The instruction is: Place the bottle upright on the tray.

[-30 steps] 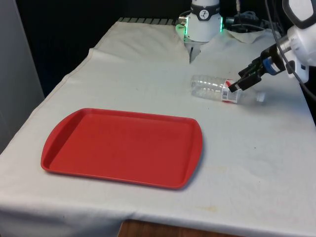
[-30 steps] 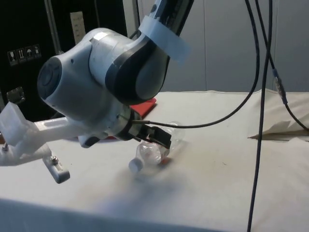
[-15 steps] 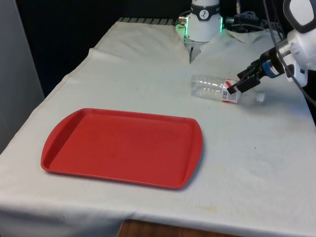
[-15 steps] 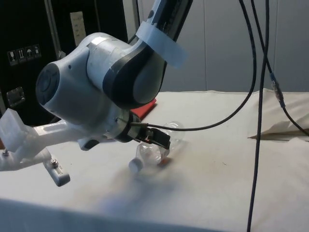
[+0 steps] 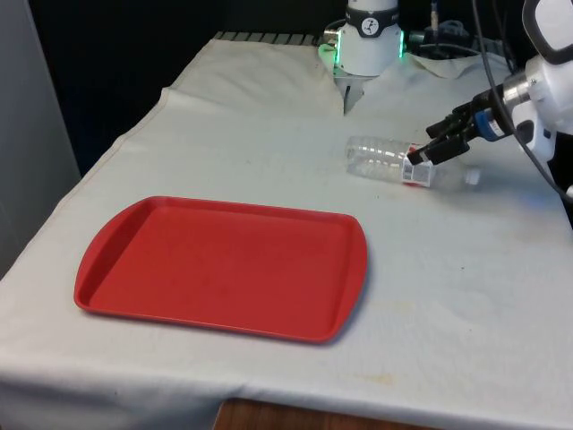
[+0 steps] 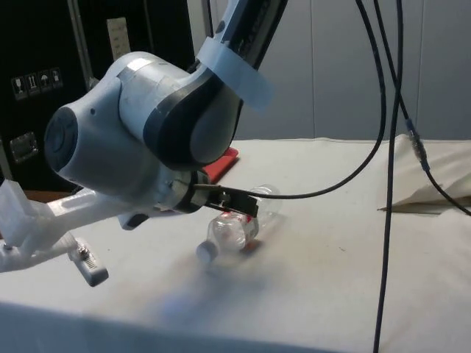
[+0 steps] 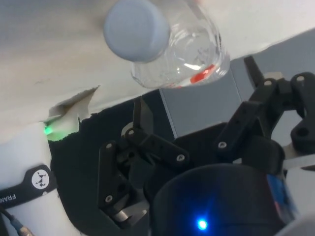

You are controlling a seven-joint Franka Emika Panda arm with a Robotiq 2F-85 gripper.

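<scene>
Evidently approaching: the black two-finger claw (image 5: pixel 423 158), fingers apart, is above the clear plastic bottle (image 5: pixel 394 161) lying on the desk; next, clamp it.

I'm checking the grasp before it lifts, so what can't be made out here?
- Side view: the arm's body covers most of the tray.
- Front view: whether the gripper touches the bottle is too small to tell.
- Wrist view: the bottle's far end is cut off by the picture edge.
</scene>
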